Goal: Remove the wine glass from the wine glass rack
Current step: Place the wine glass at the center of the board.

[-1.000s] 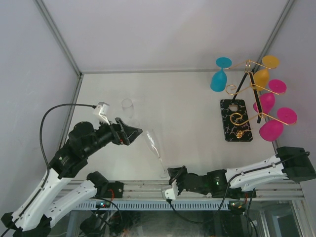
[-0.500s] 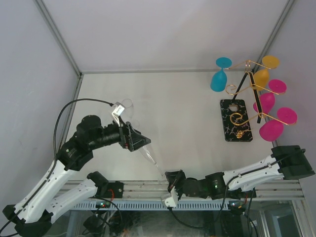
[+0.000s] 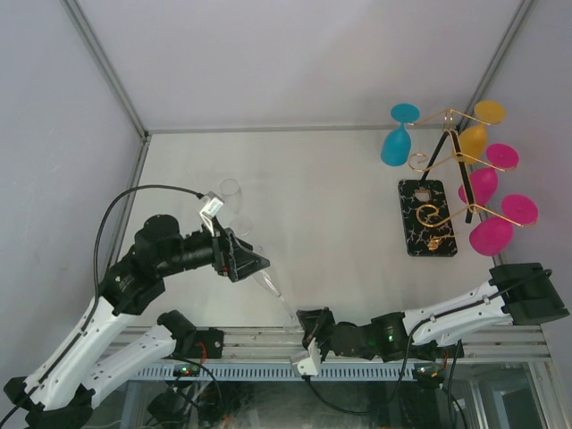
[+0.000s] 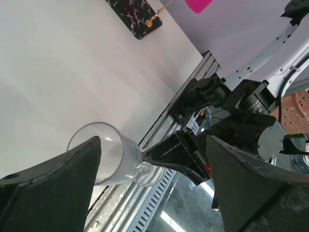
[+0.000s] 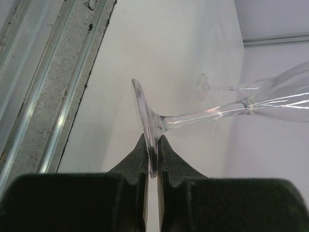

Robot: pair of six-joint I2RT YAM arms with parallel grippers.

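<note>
A clear flute glass (image 3: 273, 290) is held tilted in the air near the table's front edge. My right gripper (image 3: 306, 323) is shut on the rim of its foot (image 5: 145, 116), and the stem (image 5: 203, 115) runs away to the right in the right wrist view. My left gripper (image 3: 255, 261) is open, with the bowl (image 4: 104, 154) between its fingers, close to the left finger (image 4: 48, 193); I cannot tell if it touches. The gold wire rack (image 3: 447, 143) on its black marbled base (image 3: 427, 217) stands at the far right. It holds a blue glass (image 3: 396, 143), a yellow glass (image 3: 474, 134) and two pink glasses (image 3: 490, 234).
A second clear glass (image 3: 231, 192) stands on the table behind the left gripper. The aluminium rail (image 3: 375, 344) runs along the front edge under the right arm. White walls with metal frame posts close in the table at the back and sides.
The left arm has swung right and forward, bringing its open fingers round the flute's bowl. The right gripper, with the foot, has shifted slightly left, and the flute has tilted lower.
</note>
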